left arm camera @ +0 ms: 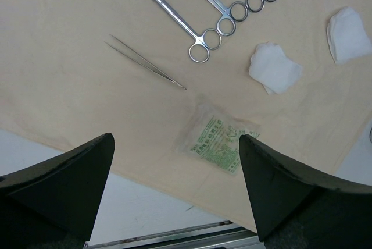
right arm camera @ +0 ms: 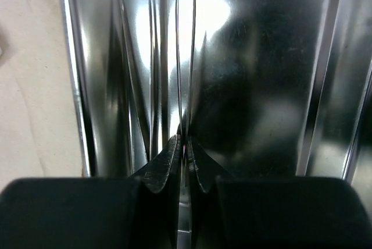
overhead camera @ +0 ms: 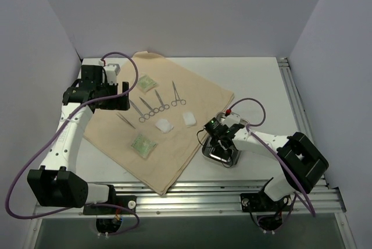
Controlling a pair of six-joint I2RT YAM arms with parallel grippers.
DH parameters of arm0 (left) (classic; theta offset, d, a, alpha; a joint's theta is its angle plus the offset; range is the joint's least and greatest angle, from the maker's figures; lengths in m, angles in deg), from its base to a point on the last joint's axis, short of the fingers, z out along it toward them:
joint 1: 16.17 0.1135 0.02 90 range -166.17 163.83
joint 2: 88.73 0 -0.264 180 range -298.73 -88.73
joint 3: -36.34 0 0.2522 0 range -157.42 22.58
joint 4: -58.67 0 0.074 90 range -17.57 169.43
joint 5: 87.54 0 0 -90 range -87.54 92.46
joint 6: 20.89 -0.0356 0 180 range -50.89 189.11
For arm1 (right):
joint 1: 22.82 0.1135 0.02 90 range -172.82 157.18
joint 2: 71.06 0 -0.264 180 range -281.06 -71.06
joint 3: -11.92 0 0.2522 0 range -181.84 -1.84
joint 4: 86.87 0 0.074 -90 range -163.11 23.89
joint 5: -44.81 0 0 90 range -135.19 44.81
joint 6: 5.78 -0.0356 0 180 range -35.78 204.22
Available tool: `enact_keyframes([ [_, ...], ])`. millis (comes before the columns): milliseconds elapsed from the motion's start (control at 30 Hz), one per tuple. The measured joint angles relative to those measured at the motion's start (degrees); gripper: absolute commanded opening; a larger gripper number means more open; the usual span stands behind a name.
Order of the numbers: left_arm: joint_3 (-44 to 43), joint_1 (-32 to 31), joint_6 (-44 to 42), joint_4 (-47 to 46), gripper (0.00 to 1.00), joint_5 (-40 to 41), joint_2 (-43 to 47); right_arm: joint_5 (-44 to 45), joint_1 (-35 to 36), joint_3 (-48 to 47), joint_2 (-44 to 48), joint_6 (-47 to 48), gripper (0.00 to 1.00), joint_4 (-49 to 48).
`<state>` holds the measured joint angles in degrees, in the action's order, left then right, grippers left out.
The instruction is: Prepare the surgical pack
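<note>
Here, the right tool (right arm camera: 184, 151) is pinched shut on what look like slim steel tweezers (right arm camera: 178, 39). Their long axis points straight ahead along the shiny rectangular steel tray (right arm camera: 261, 86) just beneath, which sits beside the right edge of the large tan cloth sheet (overhead camera: 192, 138). The left tool (left arm camera: 174, 141) hangs wide open over that sheet, with a green-printed packet (left arm camera: 216, 141) directly below it.

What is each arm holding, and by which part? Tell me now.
What look like tweezers, pinched at one end by the right fingers over the steel tray; the left fingers are open and hold nothing.
</note>
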<state>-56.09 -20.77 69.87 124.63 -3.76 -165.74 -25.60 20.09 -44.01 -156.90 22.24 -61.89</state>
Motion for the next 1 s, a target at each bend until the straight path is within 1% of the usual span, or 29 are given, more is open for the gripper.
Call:
enact_keyframes([
  [267,0.1,1.4,0.0,-0.2,0.98,-0.5,0.0,-0.3,0.4,1.2,-0.1,-3.7,0.00,-1.5],
  [433,0.1,1.8,0.0,-0.2,0.98,-1.0,0.0,-0.3,0.7,1.2,-0.1,-4.5,0.04,-1.3],
  [533,0.1,2.0,0.0,-0.2,0.98,-1.4,0.0,-0.2,0.7,1.2,-0.1,-5.1,0.13,-1.3],
  [767,0.6,2.3,0.0,-0.7,0.98,-1.9,-0.1,0.3,1.4,1.5,0.5,-5.6,0.15,-1.0],
  [1000,1.2,2.6,0.0,-0.9,0.98,-2.0,-0.1,2.5,2.8,-0.1,2.4,-5.4,0.17,3.5],
])
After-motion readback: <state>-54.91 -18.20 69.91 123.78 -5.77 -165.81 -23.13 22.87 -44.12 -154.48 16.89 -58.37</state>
